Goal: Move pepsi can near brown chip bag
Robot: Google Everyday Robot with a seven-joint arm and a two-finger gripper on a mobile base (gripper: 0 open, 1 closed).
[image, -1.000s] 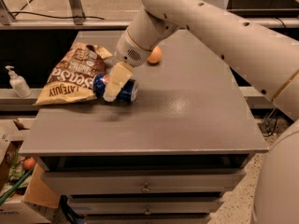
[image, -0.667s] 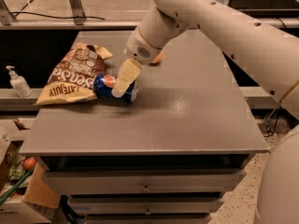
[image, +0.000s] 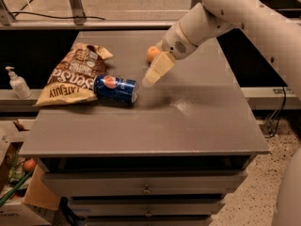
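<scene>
Nearest, the small dark blue metal pepsi can with its round red-white-blue logo (image: 115,89) is lying on its side on the grey bench (image: 188,126), left of centre. Its left end is touching the large crinkled brown chip bag with white lettering (image: 75,75). Right of the can and slightly farther, the cream pincer (image: 154,72) is hanging above the bench, apart from the can and carrying nothing. Whether it is released or clenched cannot be told. Just beyond it, a small round orange fruit (image: 152,53) is sitting.

Risk: the can is resting on its curved side, so a brush from the arm could send it rolling toward the near edge, away from the bag. The fruit, close behind the pincer, could also get knocked.

Change: a second ago the pincer was sitting at the can. It is now standing clear to the right, and the can is remaining against the bag.
</scene>
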